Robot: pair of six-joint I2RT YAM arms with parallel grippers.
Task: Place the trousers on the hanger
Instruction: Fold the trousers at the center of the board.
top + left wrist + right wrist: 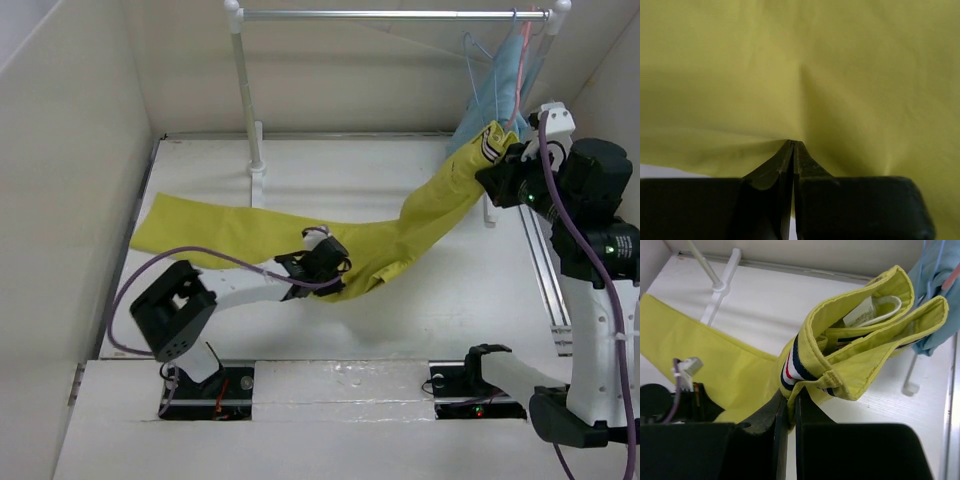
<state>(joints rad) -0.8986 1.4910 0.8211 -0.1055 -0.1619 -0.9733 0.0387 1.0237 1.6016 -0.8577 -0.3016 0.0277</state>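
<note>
White table [380, 180], pale walls [60, 150], rail [390, 15] at the far side. Left gripper [792, 143] pinches the trousers [220, 228] mid-leg; right gripper [789, 396] pinches the waistband [790, 371].

Left arm [240, 293]: white tubular links, black angular joint housings, purple cable [112, 318] looping at 9 o'clock of the elbow housing. Right arm [590, 330]: identical build, green indicator lights [607, 247] on black housings. Matte black tapered gripper fingers [771, 169], surfaces scuffed

rack post [243, 90] rising rear left, light-blue cloth [487, 98] hanging rear right, table [350, 165] lying open between, trousers [230, 230] spanning across
</note>
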